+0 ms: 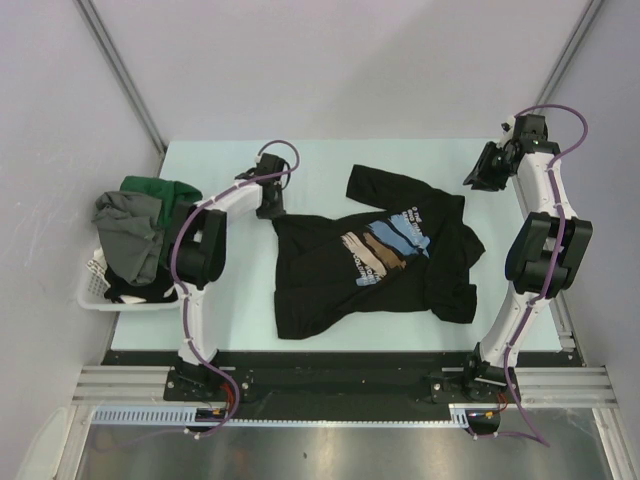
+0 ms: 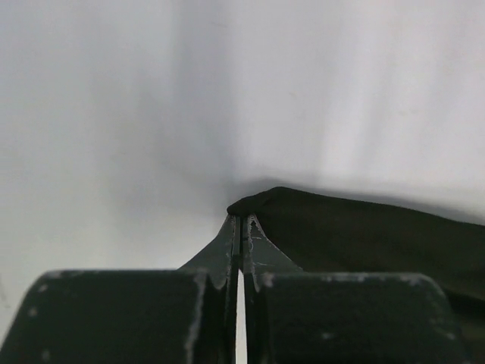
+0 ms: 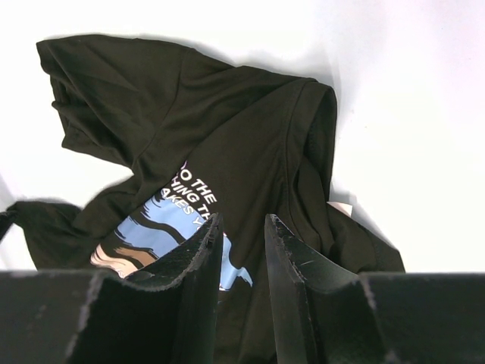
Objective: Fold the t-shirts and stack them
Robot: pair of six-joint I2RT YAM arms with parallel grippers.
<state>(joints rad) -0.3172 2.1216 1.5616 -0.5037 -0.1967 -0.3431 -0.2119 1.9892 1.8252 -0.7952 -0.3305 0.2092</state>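
Printed shirt: the black cloth t-shirt (image 1: 370, 262) with a blue, brown and white brushstroke chest print lies print-up and rumpled at the middle of the pale flat table (image 1: 230, 160). It is not yet flat enough to fold.
Left fingers: the left gripper (image 2: 241, 220) is closed tight at the shirt's 10 o'clock corner. A peak of black cloth rises right at its tips, so it appears to have that corner pinched, probably to pull the edge straight.
Right fingers: the right gripper (image 3: 242, 224) hangs off the shirt's 2 o'clock side, partly open and holding nothing. It looks placed to come down on the collar end.
Waiting pile: the dark green shirt (image 1: 160, 190) and the grey shirt (image 1: 130, 232) are heaped in the white slatted plastic basket (image 1: 92, 295) at the table's 9 o'clock edge, out of the folding space.
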